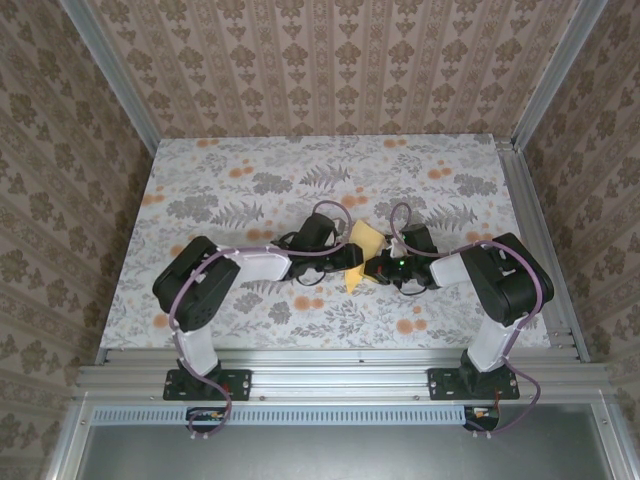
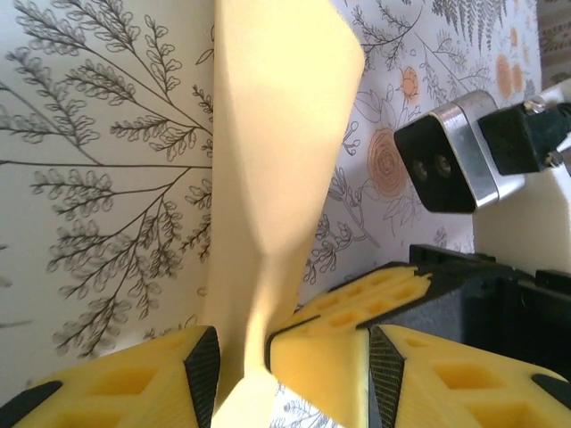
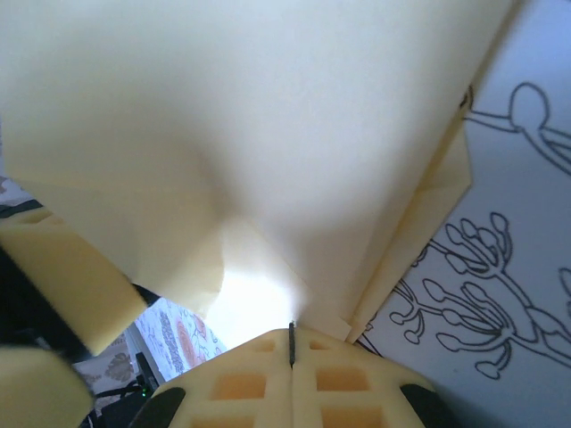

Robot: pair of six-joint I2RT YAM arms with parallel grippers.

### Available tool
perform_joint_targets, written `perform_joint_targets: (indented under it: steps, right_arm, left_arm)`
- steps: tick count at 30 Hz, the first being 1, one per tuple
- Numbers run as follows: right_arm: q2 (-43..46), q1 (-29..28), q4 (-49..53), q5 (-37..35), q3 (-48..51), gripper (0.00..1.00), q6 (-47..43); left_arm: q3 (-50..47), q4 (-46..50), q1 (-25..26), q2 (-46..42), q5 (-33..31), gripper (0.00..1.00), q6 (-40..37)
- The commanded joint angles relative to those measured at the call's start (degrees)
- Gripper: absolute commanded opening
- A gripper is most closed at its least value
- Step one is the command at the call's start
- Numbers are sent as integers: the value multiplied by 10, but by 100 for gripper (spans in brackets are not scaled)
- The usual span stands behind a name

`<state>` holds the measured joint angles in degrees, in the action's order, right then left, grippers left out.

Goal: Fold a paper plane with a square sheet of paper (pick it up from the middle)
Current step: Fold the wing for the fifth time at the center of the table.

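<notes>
One sheet [image 1: 362,248], creased and part-folded, stands up at mid-table [image 1: 200,290] between two grippers. It is no plane yet; how many folds are in, I cannot tell. The right gripper [image 3: 292,343] pinches the sheet's edge. The left gripper [image 2: 293,370] gapes, with the sheet loose between its jaws.

A pale-yellow sheet of paper [image 1: 360,255] is shown partly folded, with overlapped layers and creased edges. It is held off the table [image 1: 200,180], standing roughly upright near the table's middle. In the left wrist view it is seen as a tall strip, broad at the top and narrowed to a pinched waist at the bottom. In the right wrist view its flaps are spread wide above, and its lower tip is clamped by the right gripper [image 3: 292,348], whose fingers are pressed together.
</notes>
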<state>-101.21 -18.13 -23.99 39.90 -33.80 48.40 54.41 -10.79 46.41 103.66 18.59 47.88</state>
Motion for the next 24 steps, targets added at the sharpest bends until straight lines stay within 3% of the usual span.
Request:
perform_joint_targets:
  steps: [1, 8, 24]
  right_arm:
    - [-7, 15, 52, -56, 1, 0, -13]
    - [-6, 15, 51, -56, 1, 0, -11]
    - [-7, 15, 48, -52, 4, 0, -12]
  left_arm:
    - [12, 94, 2, -27, -34, 51, -46]
    - [-14, 75, 15, -27, -56, 47, -27]
    - [11, 100, 26, -8, -68, 11, -41]
